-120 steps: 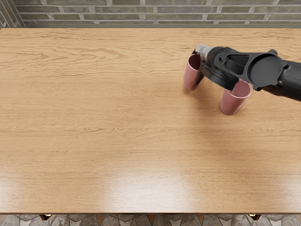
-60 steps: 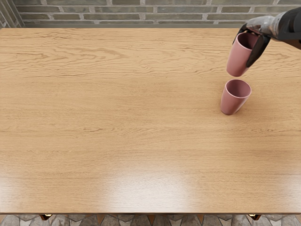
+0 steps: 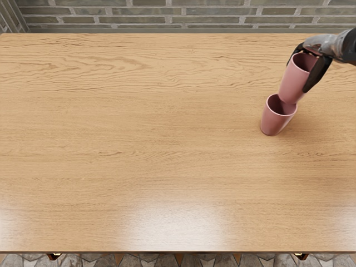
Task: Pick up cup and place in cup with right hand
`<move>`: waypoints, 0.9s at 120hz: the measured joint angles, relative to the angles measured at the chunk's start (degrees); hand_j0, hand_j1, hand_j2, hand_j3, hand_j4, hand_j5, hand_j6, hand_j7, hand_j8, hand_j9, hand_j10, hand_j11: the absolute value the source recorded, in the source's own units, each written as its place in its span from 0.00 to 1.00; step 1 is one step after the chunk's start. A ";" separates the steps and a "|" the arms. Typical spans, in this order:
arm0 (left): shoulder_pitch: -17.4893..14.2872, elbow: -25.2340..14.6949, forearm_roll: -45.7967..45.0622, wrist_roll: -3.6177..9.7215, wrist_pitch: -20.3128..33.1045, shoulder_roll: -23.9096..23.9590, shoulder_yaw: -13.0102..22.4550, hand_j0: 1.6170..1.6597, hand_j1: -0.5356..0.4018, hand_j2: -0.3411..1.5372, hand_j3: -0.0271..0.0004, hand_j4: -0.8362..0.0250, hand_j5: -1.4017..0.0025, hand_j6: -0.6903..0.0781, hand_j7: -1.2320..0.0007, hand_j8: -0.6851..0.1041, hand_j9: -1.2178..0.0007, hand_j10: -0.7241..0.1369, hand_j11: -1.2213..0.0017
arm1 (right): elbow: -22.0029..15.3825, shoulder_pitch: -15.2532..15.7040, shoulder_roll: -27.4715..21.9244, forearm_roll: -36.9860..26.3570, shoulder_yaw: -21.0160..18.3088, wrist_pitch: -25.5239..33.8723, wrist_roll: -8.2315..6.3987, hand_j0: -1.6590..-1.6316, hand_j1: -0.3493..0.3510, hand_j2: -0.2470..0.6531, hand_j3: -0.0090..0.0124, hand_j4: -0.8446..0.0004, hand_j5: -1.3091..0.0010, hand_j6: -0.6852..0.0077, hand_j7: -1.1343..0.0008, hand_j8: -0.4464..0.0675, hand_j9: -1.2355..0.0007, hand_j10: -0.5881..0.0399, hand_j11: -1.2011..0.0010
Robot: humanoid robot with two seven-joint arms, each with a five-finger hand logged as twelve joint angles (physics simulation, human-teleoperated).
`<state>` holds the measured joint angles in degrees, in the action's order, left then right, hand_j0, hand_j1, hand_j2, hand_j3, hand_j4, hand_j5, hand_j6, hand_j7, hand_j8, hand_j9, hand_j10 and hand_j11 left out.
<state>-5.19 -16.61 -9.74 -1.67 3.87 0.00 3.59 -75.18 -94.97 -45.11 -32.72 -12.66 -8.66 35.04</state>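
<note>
Floor: patterned tile (image 3: 183, 260), nearer than the standing cup (image 3: 274, 121).
Surface: wood-grain table (image 3: 167, 139), extending left of the standing cup and bearing it.
Standing cup: pink, mouth up.
Held cup: pink (image 3: 293, 80), mouth up, base overlapping the standing cup's far rim in view; contact cannot be determined.
Right hand: closed around the held cup near its rim (image 3: 319, 44), beyond and right of the standing cup.
Background: brick wall (image 3: 167, 19), well beyond the standing cup.

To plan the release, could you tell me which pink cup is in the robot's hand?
The upper cup, grasped by the right hand; the other stands on the table.
</note>
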 joint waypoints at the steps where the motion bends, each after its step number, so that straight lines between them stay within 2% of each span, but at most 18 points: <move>1: 0.00 0.00 0.00 0.00 0.00 0.00 0.00 0.96 0.94 0.18 0.99 0.97 0.99 0.89 1.00 0.86 1.00 0.84 0.99 | -0.13 -0.02 -0.08 0.00 0.03 0.00 0.00 0.33 0.75 0.28 0.54 0.78 0.21 0.86 0.21 0.77 0.17 0.53 0.16; 40: 0.00 0.00 0.00 0.00 0.00 0.00 0.00 0.96 0.94 0.18 0.99 0.97 0.99 0.89 1.00 0.86 1.00 0.84 0.99 | -5.49 -1.24 -2.24 0.40 0.48 -0.09 0.00 0.34 0.75 0.28 0.54 0.78 0.20 0.86 0.21 0.79 0.17 0.53 0.16; 61: 0.00 0.00 0.00 0.00 0.00 0.00 0.00 0.96 0.94 0.18 0.99 0.97 0.99 0.89 1.00 0.86 1.00 0.84 0.99 | -6.59 -1.23 -2.95 0.38 0.48 0.16 0.00 0.32 0.74 0.27 0.53 0.77 0.22 0.85 0.23 0.76 0.19 0.52 0.18; 65: 0.00 0.00 0.00 0.00 0.00 0.00 0.00 0.96 0.94 0.18 0.99 0.97 0.99 0.89 1.00 0.86 1.00 0.84 0.99 | -6.62 -1.17 -3.00 0.30 0.47 0.41 0.00 0.29 0.71 0.25 0.51 0.74 0.27 0.82 0.27 0.71 0.23 0.49 0.22; 66: 0.00 0.00 0.00 0.00 0.00 0.00 0.00 0.96 0.94 0.18 0.99 0.97 0.99 0.89 1.00 0.86 1.00 0.84 0.99 | -6.62 -1.15 -3.01 0.28 0.47 0.48 0.00 0.28 0.70 0.25 0.43 0.73 0.29 0.81 0.29 0.70 0.25 0.47 0.24; 67: 0.00 0.00 0.00 0.00 0.00 0.00 0.00 0.96 0.94 0.18 0.99 0.97 0.99 0.89 1.00 0.86 1.00 0.84 0.99 | -6.63 -1.13 -3.02 0.25 0.48 0.56 -0.01 0.27 0.69 0.25 0.40 0.72 0.30 0.80 0.30 0.68 0.27 0.47 0.26; 74: 0.00 0.00 -0.01 0.00 0.00 0.00 0.01 0.96 0.94 0.18 0.99 0.97 0.99 0.89 1.00 0.86 1.00 0.84 0.99 | -6.64 -1.05 -3.24 0.09 0.52 0.94 -0.02 0.21 0.60 0.25 0.42 0.73 0.43 0.78 0.42 0.64 0.40 0.51 0.39; 84: 0.00 0.00 -0.01 0.00 0.00 0.00 0.01 0.96 0.94 0.18 0.99 0.97 0.99 0.89 1.00 0.86 1.00 0.84 0.99 | -6.64 -0.97 -3.39 -0.02 0.57 1.20 -0.03 0.15 0.42 0.25 0.42 0.80 0.61 0.82 0.60 0.68 0.59 0.63 0.58; 94: 0.00 0.00 -0.01 0.00 0.00 0.00 0.01 0.96 0.94 0.18 0.99 0.97 0.99 0.89 1.00 0.86 1.00 0.84 0.99 | -6.63 -0.83 -3.53 -0.03 1.23 1.13 -0.03 0.11 0.30 0.26 0.42 0.85 0.73 0.86 0.72 0.72 0.71 0.71 0.71; 101: -0.04 0.00 -0.01 0.00 0.00 0.00 0.00 0.96 0.94 0.18 0.99 0.97 0.99 0.89 1.00 0.86 1.00 0.84 0.99 | -6.46 -0.53 -4.10 1.01 3.83 -0.06 -0.04 0.09 0.24 0.26 0.42 0.88 0.79 0.88 0.78 0.74 0.78 0.75 0.77; 108: -2.19 -0.01 -0.01 0.00 -0.03 0.00 -0.08 0.96 0.94 0.18 0.99 0.97 0.99 0.89 1.00 0.86 1.00 0.84 0.99 | -6.16 -0.31 -5.38 2.97 7.90 -3.12 -0.04 0.08 0.19 0.26 0.42 0.90 0.83 0.89 0.83 0.76 0.82 0.79 0.82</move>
<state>-7.38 -16.62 -9.75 -1.67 3.83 0.00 3.51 -81.34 -95.28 -50.48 -29.75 -4.76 -11.78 35.00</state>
